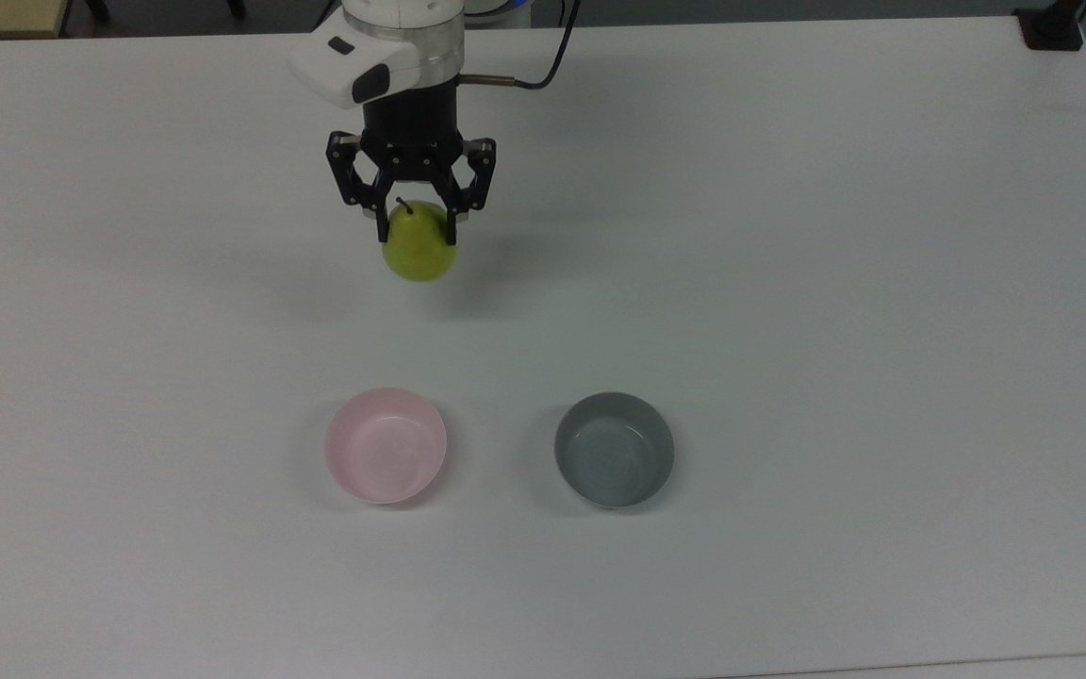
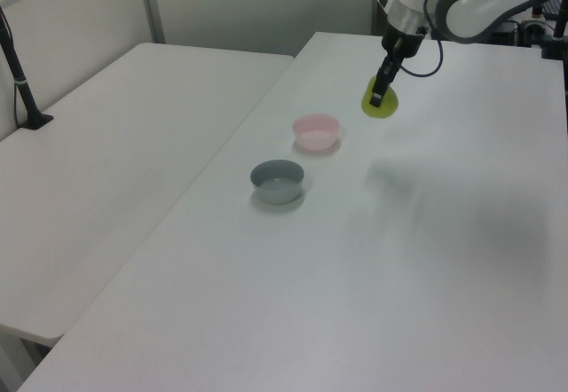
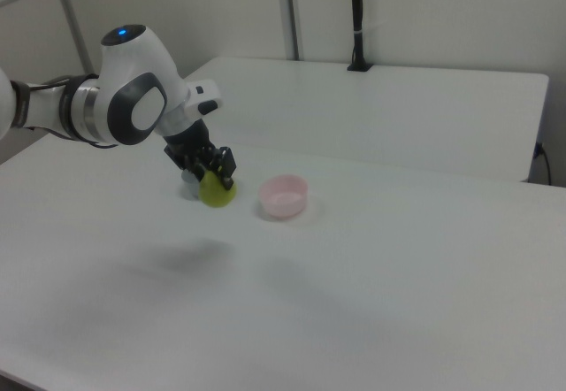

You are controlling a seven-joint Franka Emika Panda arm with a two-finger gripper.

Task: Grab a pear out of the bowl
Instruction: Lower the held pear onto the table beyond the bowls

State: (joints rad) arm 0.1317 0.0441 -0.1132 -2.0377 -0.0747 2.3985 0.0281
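One pear (image 1: 419, 249), two bowls (one pink bowl (image 1: 385, 445), one grey bowl (image 1: 614, 450)), and one table (image 1: 835, 264).

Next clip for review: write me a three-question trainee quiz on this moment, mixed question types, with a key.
1. True or false: the pear lies inside the pink bowl.
2. What is the gripper doing?
A. hanging open over the grey bowl
B. shut on the pear, held off the table
C. pressing the pink bowl down
3. In the top view, which bowl sits further to the left?

Key:
1. False; the pear is held clear of an empty pink bowl.
2. B
3. The pink bowl; the grey bowl is to its right.
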